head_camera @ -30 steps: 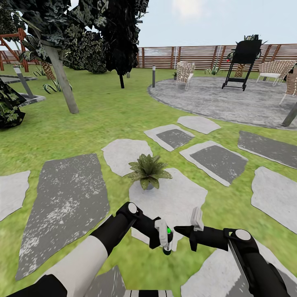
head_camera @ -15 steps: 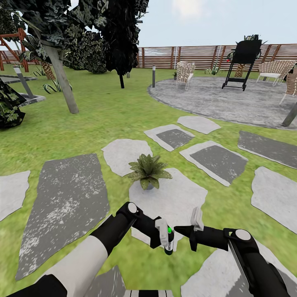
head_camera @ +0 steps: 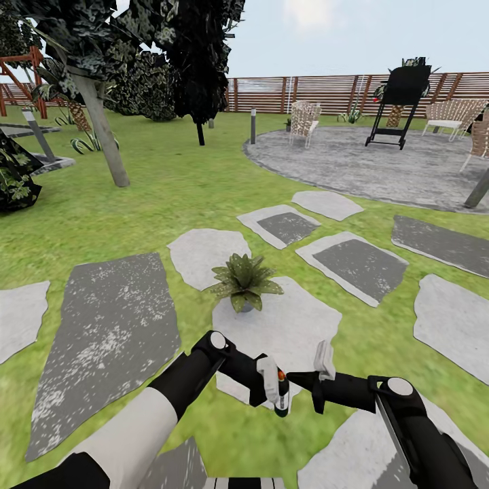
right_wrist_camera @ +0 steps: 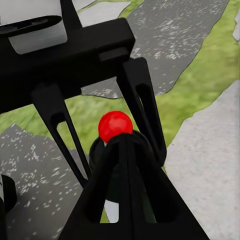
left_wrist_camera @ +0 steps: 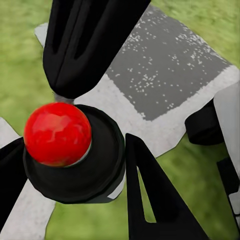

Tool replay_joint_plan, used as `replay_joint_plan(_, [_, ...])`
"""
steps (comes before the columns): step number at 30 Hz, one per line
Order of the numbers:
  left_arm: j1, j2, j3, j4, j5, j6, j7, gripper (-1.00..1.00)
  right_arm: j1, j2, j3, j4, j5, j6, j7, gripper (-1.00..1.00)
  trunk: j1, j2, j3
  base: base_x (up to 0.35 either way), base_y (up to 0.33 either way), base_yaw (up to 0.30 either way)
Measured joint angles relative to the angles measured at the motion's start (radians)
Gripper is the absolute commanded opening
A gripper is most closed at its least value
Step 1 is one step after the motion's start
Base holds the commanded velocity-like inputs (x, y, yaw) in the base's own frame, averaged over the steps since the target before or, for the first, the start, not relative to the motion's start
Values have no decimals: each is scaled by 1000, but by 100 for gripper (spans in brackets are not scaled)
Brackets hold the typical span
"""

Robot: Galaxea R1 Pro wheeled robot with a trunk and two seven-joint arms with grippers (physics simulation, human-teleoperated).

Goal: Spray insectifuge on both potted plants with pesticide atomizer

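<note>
Lawn (head_camera: 163,197); left end effector (head_camera: 272,388) hides most of pesticide atomizer (head_camera: 280,392).

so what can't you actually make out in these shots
- Second potted plant: the head view has one green rosette in a grey pot.
- White atomizer with dark end: its body is covered by the left gripper fingers; the left wrist view gives just its red-tipped end.
- Right gripper: touching the atomizer or not, unclear.

The left gripper (head_camera: 270,388) gripped the pesticide atomizer (head_camera: 280,392) upright above a pale stepping stone (head_camera: 299,326), the right gripper (head_camera: 307,382) pointing at it. A potted plant (head_camera: 244,279) stood just beyond on that stone.
</note>
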Motion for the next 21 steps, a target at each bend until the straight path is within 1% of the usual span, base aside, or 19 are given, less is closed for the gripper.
replay_joint_plan(4, [0, 0, 1, 9, -2, 0, 5, -100, 0, 0, 0, -1, -1, 0, 0, -100, 0, 0, 0, 0, 0, 0])
replay_joint_plan(6, [0, 0, 1, 21, -9, -1, 38, -100, 0, 0, 0, -1, -1, 0, 0, -100, 0, 0, 0, 0, 0, 0])
replay_joint_plan(7, [0, 0, 0, 39, -14, -2, 58, -100, 0, 0, 0, -1, -1, 0, 0, -100, 0, 0, 0, 0, 0, 0])
replay_joint_plan(8, [0, 5, 0, 63, -24, -5, 66, -100, 0, 0, 0, -1, -1, 0, 0, -100, 0, 0, 0, 0, 0, 0])
replay_joint_plan(9, [0, 26, 0, 89, -40, -10, 71, -100, 0, 0, 0, -1, -1, 0, 0, -100, 0, 0, 0, 0, 0, 0])
replay_joint_plan(10, [0, 53, 2, 105, -52, -20, 73, -100, 0, 0, 0, -1, -1, 0, 0, -100, 0, 0, 0, 0, 0, 0])
replay_joint_plan(12, [0, 118, 5, 118, -61, -45, 75, -100, 0, -1, 0, -1, -1, 0, 0, -100, 0, 0, 0, 0, 0, 0])
replay_joint_plan(13, [0, 151, 5, 121, -62, -52, 75, -100, 0, -1, 0, -1, -1, 0, 1, 100, 0, 0, 0, 0, 0, 0])
replay_joint_plan(15, [1, 221, 10, 134, -62, -59, 74, -100, 0, -1, -1, -1, -1, -1, 2, 100, 0, 0, 0, 0, 0, 0])
replay_joint_plan(17, [20, 281, 11, 140, -61, -61, 73, -100, 0, -2, -2, 0, -1, -1, 2, 100, 0, 0, 0, 0, 0, 0])
replay_joint_plan(18, [29, 298, 12, 141, -59, -62, 74, -100, 0, -2, -3, 0, -1, -1, 2, 100, 0, 0, 0, 0, 0, 0])
replay_joint_plan(20, [53, 341, 13, 143, -61, -61, 74, -100, 0, -2, -4, 2, 0, -2, 1, 100, 0, 0, 0, 0, 0, 0])
replay_joint_plan(21, [62, 353, 14, 143, -60, -61, 77, -100, 0, -2, -5, 3, 0, -2, -1, 100, 0, 0, 0, 0, 0, 0])
